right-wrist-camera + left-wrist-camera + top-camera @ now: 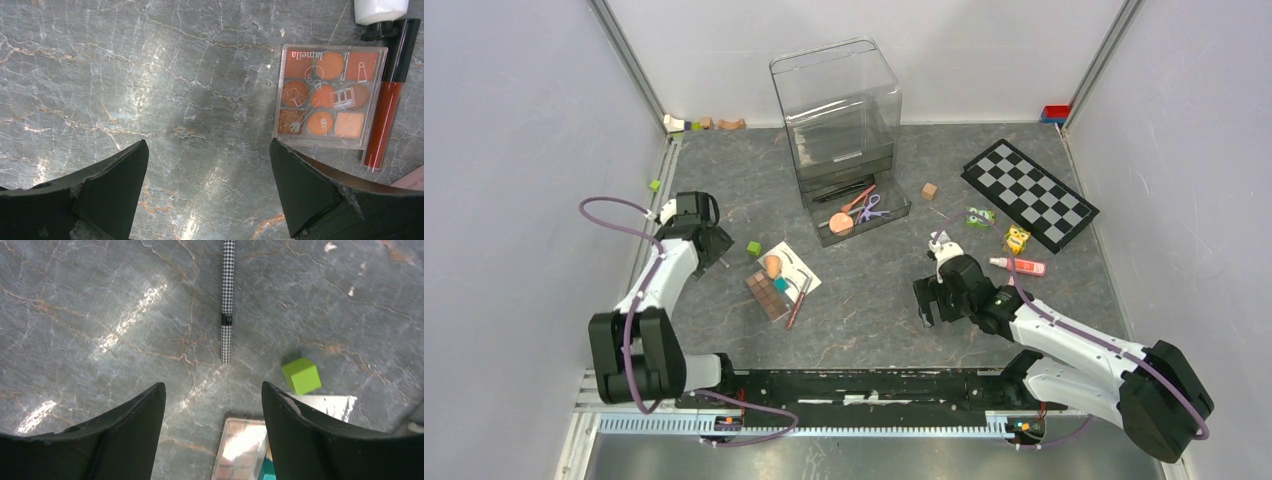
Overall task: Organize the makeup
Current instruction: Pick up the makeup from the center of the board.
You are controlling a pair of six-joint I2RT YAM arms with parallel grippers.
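Both released, left tool [212, 390] near green cube [301, 375], right tool [209, 145] near orange palette [330, 95]

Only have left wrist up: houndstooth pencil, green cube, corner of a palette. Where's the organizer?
Observer: A clear drawer organizer stands at the back centre of the table.
Operator: Open or closed?
Observer: Its bottom drawer is pulled out, with lilac scissors lying in it.
Operator: Right arm?
Observer: The right gripper is open and empty, low over the table beside an orange palette.
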